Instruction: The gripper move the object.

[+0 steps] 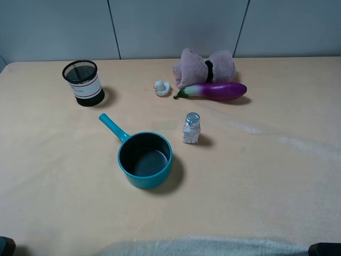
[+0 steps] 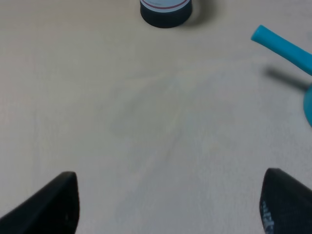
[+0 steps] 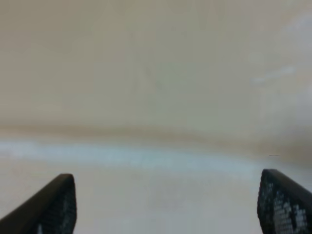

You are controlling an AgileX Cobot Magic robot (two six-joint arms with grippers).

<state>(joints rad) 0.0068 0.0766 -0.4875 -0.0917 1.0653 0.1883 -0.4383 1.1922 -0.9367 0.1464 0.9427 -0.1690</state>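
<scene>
The mauve-pink plush towel [image 1: 205, 66], cinched by a black band, lies at the back of the table, just behind the purple eggplant [image 1: 216, 90]. It shows in neither wrist view. My left gripper [image 2: 168, 207] is open and empty over bare table near the front left corner; only a dark bit of it [image 1: 6, 246] shows in the exterior view. My right gripper [image 3: 165, 204] is open and empty above bare table near the front right corner, where a dark bit [image 1: 325, 249] shows. Both are far from the towel.
A teal saucepan [image 1: 144, 158] sits mid-table, its handle [image 2: 282, 46] showing in the left wrist view. A black mesh cup [image 1: 82, 81] stands back left. A glass shaker [image 1: 191, 128] and a small white toy [image 1: 161, 88] stand near the eggplant.
</scene>
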